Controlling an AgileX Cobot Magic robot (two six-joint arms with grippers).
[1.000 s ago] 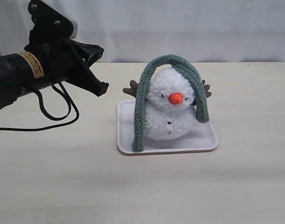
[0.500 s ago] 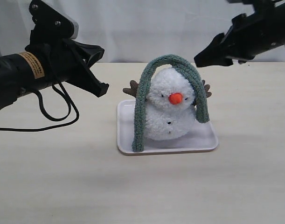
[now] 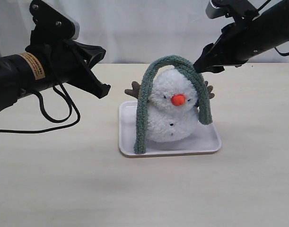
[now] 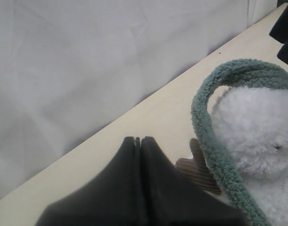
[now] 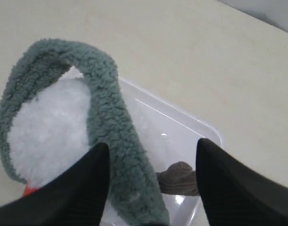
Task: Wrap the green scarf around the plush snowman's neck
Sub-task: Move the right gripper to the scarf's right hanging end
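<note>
The plush snowman (image 3: 171,112) stands upright on a white tray (image 3: 127,142). The green scarf (image 3: 145,99) arches over its head, its left end down on the tray and its right end hanging beside the body. My right gripper (image 3: 201,66) hovers open just above the scarf's right side; in the right wrist view its tips (image 5: 153,153) straddle the scarf (image 5: 111,132) from above, not touching. My left gripper (image 3: 102,71) is shut and empty, off to the left of the snowman, with the scarf (image 4: 219,160) and a brown arm (image 4: 198,165) close by in its wrist view.
A pale curtain (image 3: 158,23) backs the beige table (image 3: 64,189). A black cable (image 3: 59,113) loops under the left arm onto the table. The snowman's brown arm (image 5: 179,176) lies over the tray (image 5: 200,127) between the right fingertips.
My right arm has come in from the upper right and dropped toward the scarf's right side. The left arm, the snowman and the scarf have not moved.
</note>
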